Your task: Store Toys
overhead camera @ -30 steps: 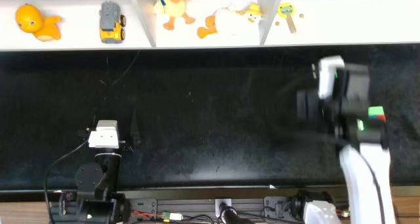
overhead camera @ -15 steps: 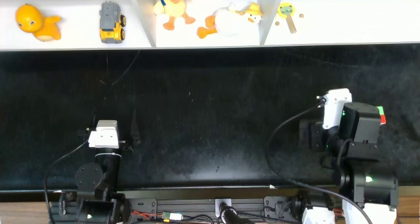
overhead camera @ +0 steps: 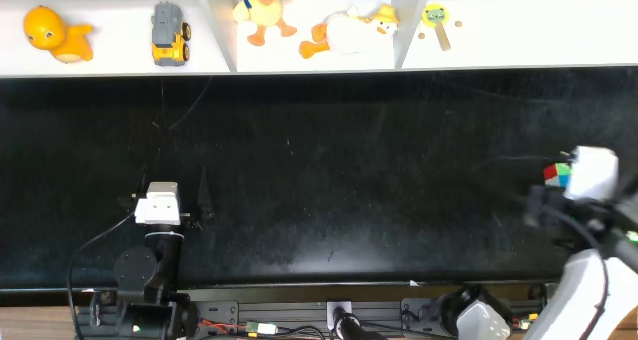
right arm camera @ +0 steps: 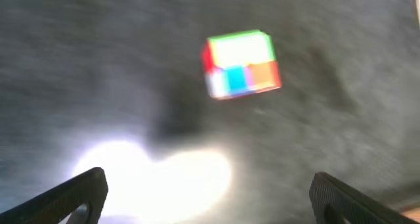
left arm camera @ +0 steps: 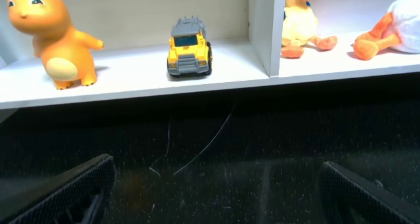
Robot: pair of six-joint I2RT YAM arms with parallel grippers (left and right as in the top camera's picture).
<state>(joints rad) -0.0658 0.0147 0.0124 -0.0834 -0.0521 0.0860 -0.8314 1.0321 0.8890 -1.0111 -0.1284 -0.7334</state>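
Rightward the right arm (overhead camera: 588,270) has swung, and the colourful cube (right arm camera: 241,64) now lies on the table (overhead camera: 329,180) near its right edge, ahead of the right end effector (right arm camera: 210,201), spread wide, empty. Likely step: approach; next, centre over it, descend, close.

- The black left arm (overhead camera: 152,265) stands at the near left, folded low and close over its base, with its white wrist block (overhead camera: 159,204) on top.
- The left gripper (left arm camera: 216,163) points level toward the far side; its two dark fingers (left arm camera: 72,188) are spread wide apart with nothing between them.
- The white right arm (overhead camera: 583,280) rises at the near right edge, leaning out to the right, with its white wrist block (overhead camera: 595,172) uppermost.
- The right gripper (right arm camera: 207,181) faces steeply downward; its two dark fingers (right arm camera: 72,194) are parted wide and hold nothing.
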